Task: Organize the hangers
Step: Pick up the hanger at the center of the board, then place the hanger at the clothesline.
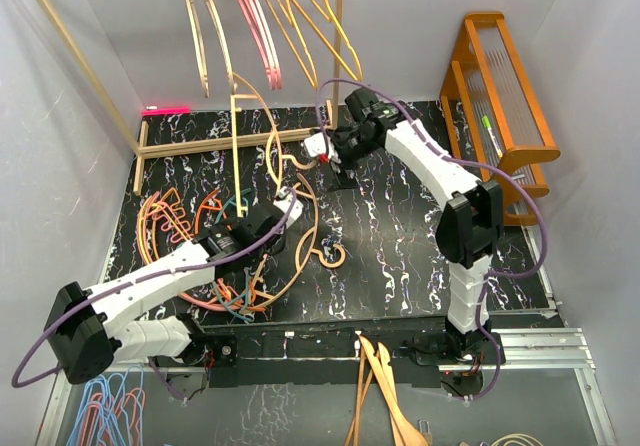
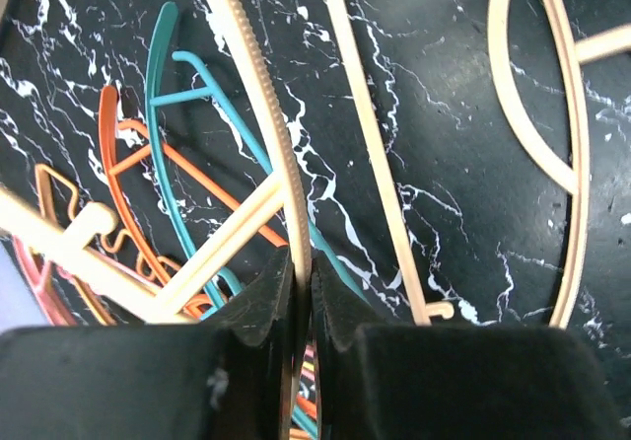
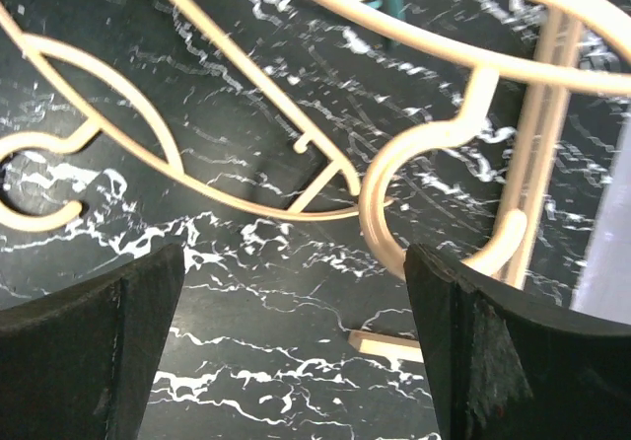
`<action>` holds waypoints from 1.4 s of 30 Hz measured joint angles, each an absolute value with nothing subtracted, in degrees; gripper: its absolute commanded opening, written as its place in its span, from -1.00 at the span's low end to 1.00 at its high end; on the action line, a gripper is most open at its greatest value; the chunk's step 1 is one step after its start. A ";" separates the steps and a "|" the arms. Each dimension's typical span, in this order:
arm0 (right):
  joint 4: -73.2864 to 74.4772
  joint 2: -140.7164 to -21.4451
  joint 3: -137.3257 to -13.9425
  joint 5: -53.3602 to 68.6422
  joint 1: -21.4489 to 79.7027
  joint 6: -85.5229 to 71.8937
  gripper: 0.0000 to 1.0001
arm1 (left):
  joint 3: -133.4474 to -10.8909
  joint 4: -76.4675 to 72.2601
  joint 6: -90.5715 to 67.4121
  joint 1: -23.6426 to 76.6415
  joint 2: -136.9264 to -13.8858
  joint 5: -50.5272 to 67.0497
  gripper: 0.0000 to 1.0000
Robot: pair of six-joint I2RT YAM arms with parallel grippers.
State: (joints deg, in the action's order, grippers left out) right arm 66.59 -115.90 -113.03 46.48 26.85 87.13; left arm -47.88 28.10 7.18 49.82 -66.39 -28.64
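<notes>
On the black marbled table (image 1: 400, 256), left of centre: loose hangers (image 1: 170, 228) in orange, teal and tan, heaped and overlapping. More in tan, pink and yellow hang above the far edge, their tops out of view. Left gripper (image 2: 304, 287): jaws pressed together on the ribbed bar of a tan hanger (image 2: 258, 85), over the heap. Right gripper (image 3: 296, 292): jaws spread wide, nothing between them, above cream-coloured hangers mid-table. Orange wooden rack (image 1: 505, 106): far right.

Teal, orange and cream hangers (image 2: 254, 95) on a black, white-veined marble tabletop (image 2: 463, 253).
</notes>
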 measured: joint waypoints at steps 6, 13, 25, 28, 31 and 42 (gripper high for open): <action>58.37 -109.01 -115.26 53.45 24.34 71.46 0.97 | -41.30 18.96 -2.31 41.52 -58.15 -21.89 -1.00; 62.89 -101.30 -118.10 58.67 18.26 70.11 0.97 | -35.88 8.05 -12.78 28.99 -51.99 -2.66 -1.00; 72.97 -92.44 -104.18 60.05 8.25 77.82 0.97 | -27.18 -20.58 -39.00 2.98 -45.32 37.08 -1.00; 73.47 -92.33 -102.65 59.72 6.90 79.18 0.97 | -21.80 -35.75 -51.03 -3.07 -47.86 43.33 -1.00; 73.60 -92.09 -102.08 59.57 6.52 80.16 0.97 | -18.33 -51.46 -63.13 -9.26 -55.00 49.17 -1.00; 73.47 -90.48 -99.39 59.51 5.17 82.21 0.97 | -31.42 -73.23 -83.18 -13.56 -65.93 59.75 -1.00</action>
State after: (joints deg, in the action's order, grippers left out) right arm 73.47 -90.48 -99.39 59.51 5.17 82.21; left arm -31.42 -73.23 -83.18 -13.56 -65.93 59.75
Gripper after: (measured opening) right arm 0.983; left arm 0.044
